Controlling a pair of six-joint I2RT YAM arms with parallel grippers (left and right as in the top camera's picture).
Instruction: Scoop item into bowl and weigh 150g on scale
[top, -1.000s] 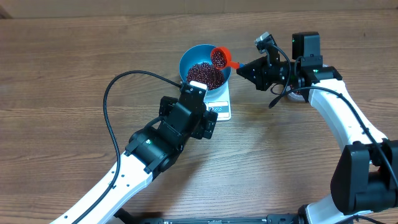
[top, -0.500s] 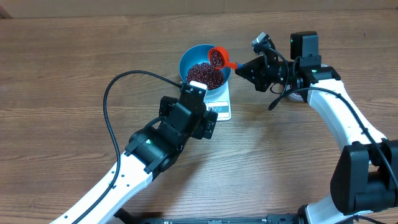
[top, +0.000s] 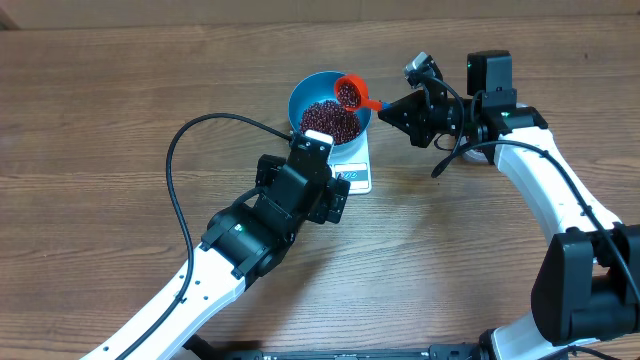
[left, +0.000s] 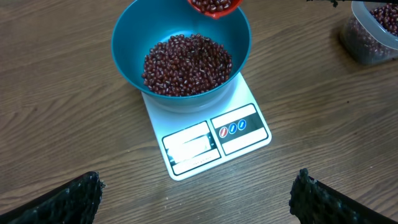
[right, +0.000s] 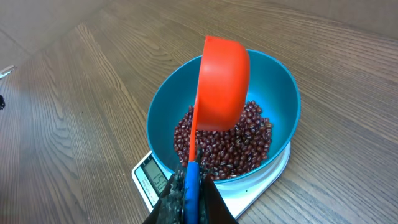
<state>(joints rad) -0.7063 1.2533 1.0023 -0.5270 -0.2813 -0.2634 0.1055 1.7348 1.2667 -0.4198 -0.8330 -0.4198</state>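
Note:
The blue bowl (top: 313, 95) stands on the white scale (top: 354, 172) and holds a heap of dark red-brown beans (left: 186, 62). My right gripper (right: 191, 198) is shut on the blue handle of an orange-red scoop (right: 221, 81), which hangs tilted over the bowl's right rim with some beans still in it (top: 349, 93). My left gripper (left: 196, 193) stands wide open just in front of the scale (left: 208, 140), with nothing between its fingers. The scale's display (right: 158, 180) shows in the right wrist view.
A clear plastic tub of beans (left: 373, 31) sits to the right of the scale, mostly behind the right arm in the overhead view. A black cable (top: 190, 160) loops over the wooden table left of the left arm.
The right gripper has turned the scoop slightly over the bowl's rim. The left arm has not moved.

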